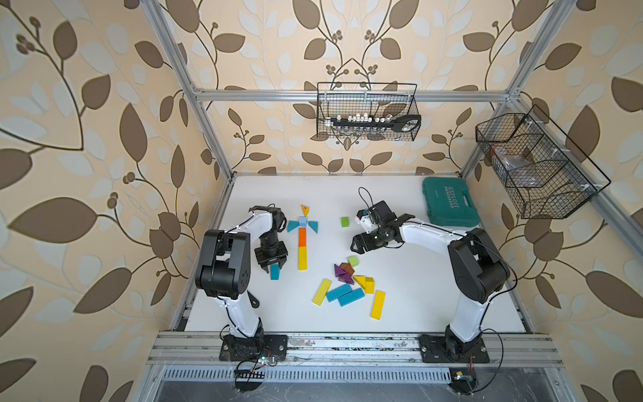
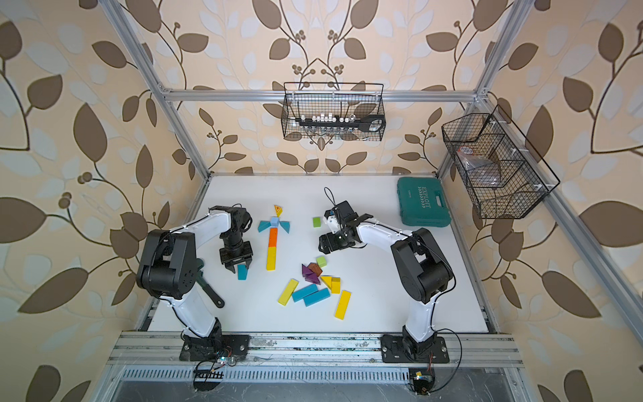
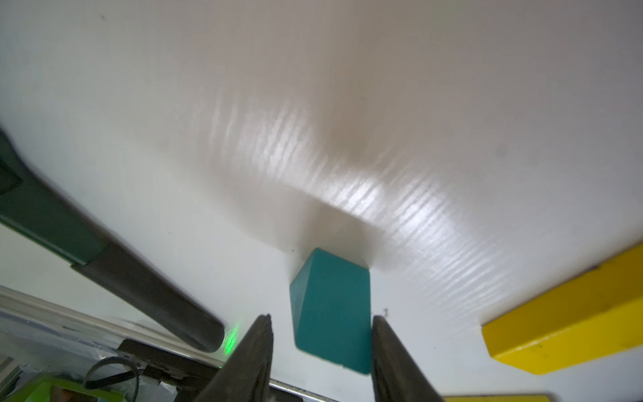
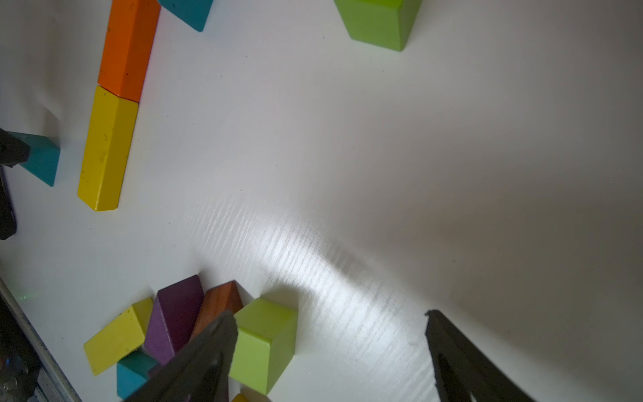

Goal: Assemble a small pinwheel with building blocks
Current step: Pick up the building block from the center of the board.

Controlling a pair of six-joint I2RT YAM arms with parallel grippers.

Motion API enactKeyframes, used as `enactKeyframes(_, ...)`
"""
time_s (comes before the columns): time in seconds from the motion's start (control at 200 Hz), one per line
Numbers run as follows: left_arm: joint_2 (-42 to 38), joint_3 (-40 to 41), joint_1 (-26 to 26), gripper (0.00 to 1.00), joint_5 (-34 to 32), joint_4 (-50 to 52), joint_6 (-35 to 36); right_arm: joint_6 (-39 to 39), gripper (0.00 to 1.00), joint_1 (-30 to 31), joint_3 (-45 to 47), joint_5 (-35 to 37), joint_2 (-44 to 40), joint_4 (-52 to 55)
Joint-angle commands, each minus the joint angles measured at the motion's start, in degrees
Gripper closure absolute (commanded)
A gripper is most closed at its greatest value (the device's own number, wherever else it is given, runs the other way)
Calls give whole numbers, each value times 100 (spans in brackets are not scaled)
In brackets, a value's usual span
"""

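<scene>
**Pinwheel assembly, viewed from the robot's bases (twelve o'clock = back wall).** Nearest, at six o'clock on the white table [image 1: 417, 278], spare building blocks [image 1: 350, 296] are lying in a loose heap as stock. At nine o'clock of that heap, the left gripper [image 3: 320, 318] is pointing down and straddling a lone teal wedge [image 3: 330, 306]. The wrist view shows one finger against the wedge's side and a gap at the other, so the jaws are standing apart and nothing is clamped yet. The wedge is resting on the table near the yellow bar [image 1: 302, 258], probably because it is meant as a further blade. Beyond, the yellow bar and orange bar [image 1: 302, 237] are lying end to end as the stem, leading to the light-blue cube [image 1: 302, 221] serving as hub. Teal blades [image 1: 291, 226] are sitting at the hub's three and nine o'clock, and a yellow wedge [image 1: 305, 210] at twelve. At three o'clock of the stem, the right gripper [image 4: 330, 315] is hovering wide open and empty beside the heap's green cube [image 4: 264, 341], likely standing by for the next piece. Farther still, a second green cube [image 1: 344, 221] is sitting alone.
</scene>
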State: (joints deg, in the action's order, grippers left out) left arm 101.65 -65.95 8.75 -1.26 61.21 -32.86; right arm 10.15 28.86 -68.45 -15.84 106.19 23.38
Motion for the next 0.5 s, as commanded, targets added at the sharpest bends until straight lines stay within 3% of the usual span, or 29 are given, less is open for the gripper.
enactKeyframes(0.0,-239,80,-23,55,313,-121,-14,57,13,-8,138,-116,0,-60)
enactKeyframes(0.2,-107,229,-28,66,289,-249,-191,32,13,-4,167,-146,-68,-58)
enactKeyframes(0.495,-764,548,-32,80,381,-239,-344,-26,13,15,354,-268,-472,-255)
